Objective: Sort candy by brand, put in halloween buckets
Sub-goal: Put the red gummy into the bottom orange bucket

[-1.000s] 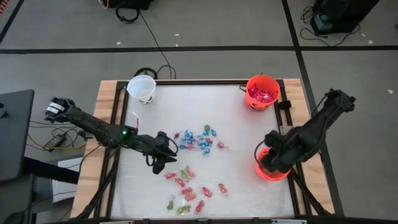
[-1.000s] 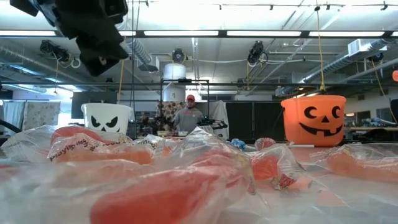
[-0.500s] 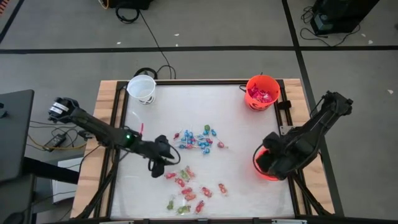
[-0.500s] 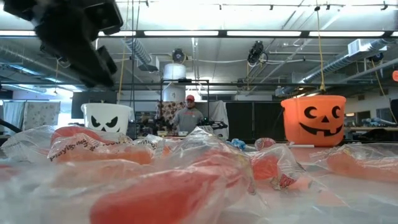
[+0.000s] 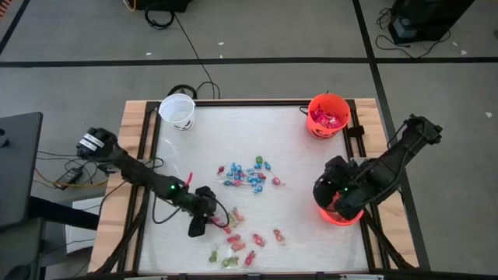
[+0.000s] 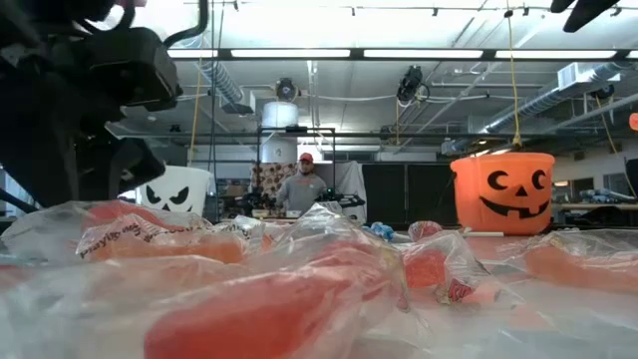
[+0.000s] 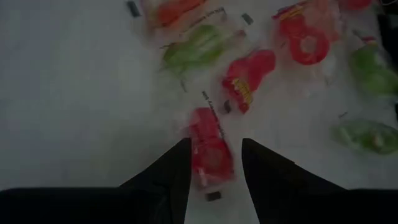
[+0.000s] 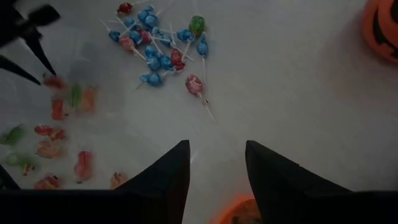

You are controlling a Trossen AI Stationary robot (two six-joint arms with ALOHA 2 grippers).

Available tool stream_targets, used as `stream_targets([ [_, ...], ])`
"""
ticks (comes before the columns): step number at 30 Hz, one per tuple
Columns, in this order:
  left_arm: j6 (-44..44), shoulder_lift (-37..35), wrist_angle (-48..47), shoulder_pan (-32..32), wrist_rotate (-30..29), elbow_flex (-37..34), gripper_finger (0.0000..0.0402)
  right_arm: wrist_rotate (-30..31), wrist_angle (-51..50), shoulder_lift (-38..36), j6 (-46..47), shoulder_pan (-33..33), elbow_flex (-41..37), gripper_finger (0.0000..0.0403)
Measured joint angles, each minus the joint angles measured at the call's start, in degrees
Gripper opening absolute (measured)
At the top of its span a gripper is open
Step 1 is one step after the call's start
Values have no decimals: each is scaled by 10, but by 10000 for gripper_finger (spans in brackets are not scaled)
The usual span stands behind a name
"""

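Note:
Candy lies loose on the white table: blue and red lollipops [image 5: 245, 175] in the middle, red, green and orange packets [image 5: 241, 241] nearer the front edge. My left gripper [image 5: 196, 227] is low at the left edge of the packets, open, with a red packet [image 7: 210, 152] lying between its fingers. My right gripper [image 5: 327, 190] hangs open and holding nothing over the near orange bucket [image 5: 342, 214] at the table's right edge. The other orange bucket [image 5: 327, 115], holding red packets, stands at the far right corner. The white bucket [image 5: 177, 111] stands at the far left corner. My left gripper has one finger [image 7: 174, 171] on each side of the red packet's near end [image 7: 211, 168], coming from above at a slant. The packet lies flat on the table. Whether the fingers touch it cannot be told.
The table has a black frame [image 5: 132, 148] along its sides. Bare white surface lies between the candy and the right-hand buckets. In the low view a person [image 6: 302, 184] stands in the room far behind the table, between the white bucket [image 6: 184, 189] and the jack-o'-lantern bucket [image 6: 503, 191].
My left gripper has moved toward the table's near edge and down, from beside the lollipops to the left edge of the packets. My right gripper has risen a little and shifted slightly toward the table's middle, staying over the near orange bucket.

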Motion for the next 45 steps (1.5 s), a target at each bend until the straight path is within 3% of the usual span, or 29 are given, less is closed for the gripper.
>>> stream_targets([
  [6, 0, 8, 22, 4, 18, 0, 147, 2, 43, 10, -45, -20, 0, 166],
  [11, -28, 17, -49, 4, -53, 1, 137, 2, 74, 15, -74, -27, 0, 166],
  [15, -32, 38, -54, 4, -62, 4, 121, 6, 84, 18, -94, -27, 0, 166],
  [19, -49, 45, -32, 3, -57, 2, 87, 10, 85, 18, -110, -27, 0, 166],
  [23, -75, 42, -25, 4, -57, 2, 18, 23, 85, 18, -130, -28, 0, 166],
  [28, -110, 24, -14, 3, -57, 2, 4, 36, 86, 18, -133, -28, 0, 163],
  [36, -120, -85, 19, 5, -164, 9, 2, 40, 178, 18, -205, -30, -14, 158],
  [45, -38, -177, 82, 5, -292, 33, 1, 39, 406, 18, -368, -78, -53, 158],
])
